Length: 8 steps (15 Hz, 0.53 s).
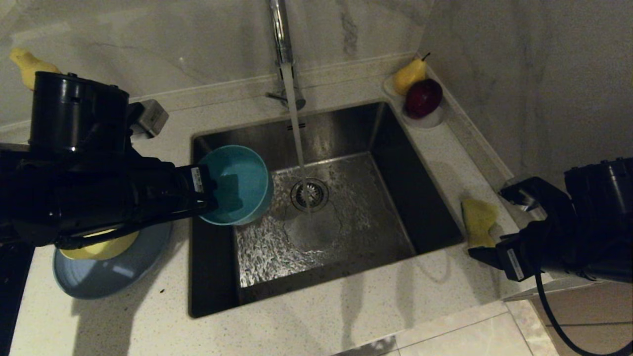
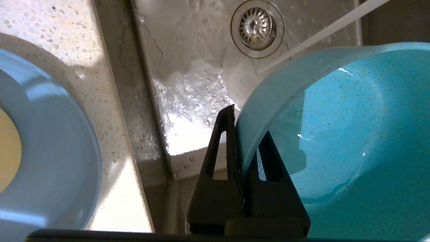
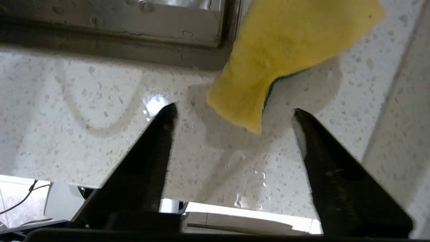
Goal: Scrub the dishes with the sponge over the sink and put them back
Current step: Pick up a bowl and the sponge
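Note:
My left gripper (image 1: pixel 211 199) (image 2: pixel 248 121) is shut on the rim of the teal bowl (image 1: pixel 240 184) (image 2: pixel 352 141). It holds the bowl tilted over the left side of the sink (image 1: pixel 425 207) (image 2: pixel 188 84), beside the water stream. The yellow sponge (image 1: pixel 477 221) (image 3: pixel 289 43) lies on the counter right of the sink, green side down. My right gripper (image 1: pixel 489 226) (image 3: pixel 233 110) is open, its fingers either side of the sponge's near corner and apart from it. The pale-yellow bowl (image 1: pixel 96 248) sits on the light-blue plate (image 1: pixel 116 274) (image 2: pixel 50 144) left of the sink.
The chrome tap (image 1: pixel 281 34) runs water onto the drain strainer (image 1: pixel 310 194) (image 2: pixel 257 27). A white dish (image 1: pixel 429 120) with a pear and a red fruit stands at the back right corner. A yellow-topped soap bottle is at the far left. A wall closes the right side.

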### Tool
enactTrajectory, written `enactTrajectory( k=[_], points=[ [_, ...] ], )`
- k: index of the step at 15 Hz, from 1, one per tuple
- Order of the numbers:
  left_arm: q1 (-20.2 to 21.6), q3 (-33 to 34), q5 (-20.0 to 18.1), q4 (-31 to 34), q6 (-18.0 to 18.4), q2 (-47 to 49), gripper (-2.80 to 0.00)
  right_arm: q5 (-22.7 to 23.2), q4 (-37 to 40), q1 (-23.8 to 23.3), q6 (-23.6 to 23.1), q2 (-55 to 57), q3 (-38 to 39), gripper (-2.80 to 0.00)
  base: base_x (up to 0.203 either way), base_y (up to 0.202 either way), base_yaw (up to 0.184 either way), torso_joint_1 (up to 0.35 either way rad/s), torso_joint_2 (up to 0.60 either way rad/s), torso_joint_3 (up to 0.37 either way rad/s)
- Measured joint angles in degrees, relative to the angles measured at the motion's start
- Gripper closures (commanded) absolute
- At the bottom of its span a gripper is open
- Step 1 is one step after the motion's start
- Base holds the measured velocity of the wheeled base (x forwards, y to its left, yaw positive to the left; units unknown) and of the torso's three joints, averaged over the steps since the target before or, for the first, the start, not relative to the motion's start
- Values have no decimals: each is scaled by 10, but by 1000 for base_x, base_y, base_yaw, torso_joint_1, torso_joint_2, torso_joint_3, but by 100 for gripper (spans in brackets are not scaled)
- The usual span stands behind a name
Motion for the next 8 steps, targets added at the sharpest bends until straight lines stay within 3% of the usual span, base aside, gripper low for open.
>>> enactTrajectory(
  k=[8],
  points=[
    [0,13,0,-6,2,9,0,-9,-2,-4,3,48,-46,-280,0,0,0,0,0,0]
  ],
)
